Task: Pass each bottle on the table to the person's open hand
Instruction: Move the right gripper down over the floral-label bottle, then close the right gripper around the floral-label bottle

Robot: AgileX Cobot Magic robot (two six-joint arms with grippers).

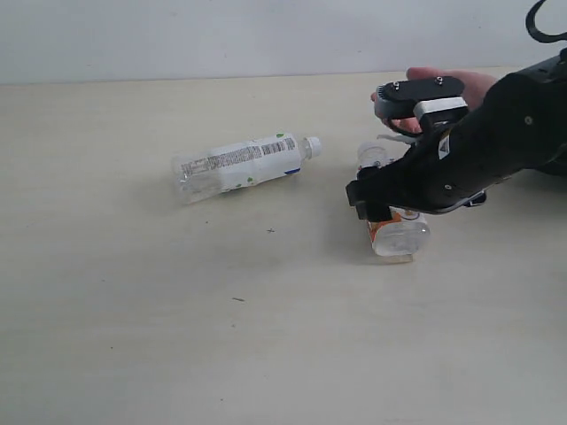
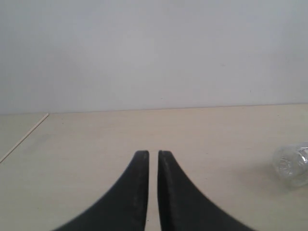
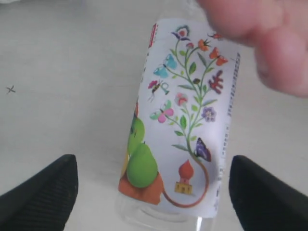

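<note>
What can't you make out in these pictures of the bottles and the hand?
Fruit-picture bottle: exterior view, right arm covers its middle.
Person's hand: exterior view, mostly behind that arm; right wrist view, blurred and cut by the edge.
White-label bottle: exterior view, print too small to read.
Clear bottle end: left wrist view, cut by the edge; which bottle, cannot tell.

I saw the white-label bottle (image 1: pixel 237 166) lying on its side on the beige table (image 1: pixel 133 310), cap toward the fruit-label bottle (image 1: pixel 396 237), which lay flat, cap end near the person's open hand (image 1: pixel 480 87)
</note>
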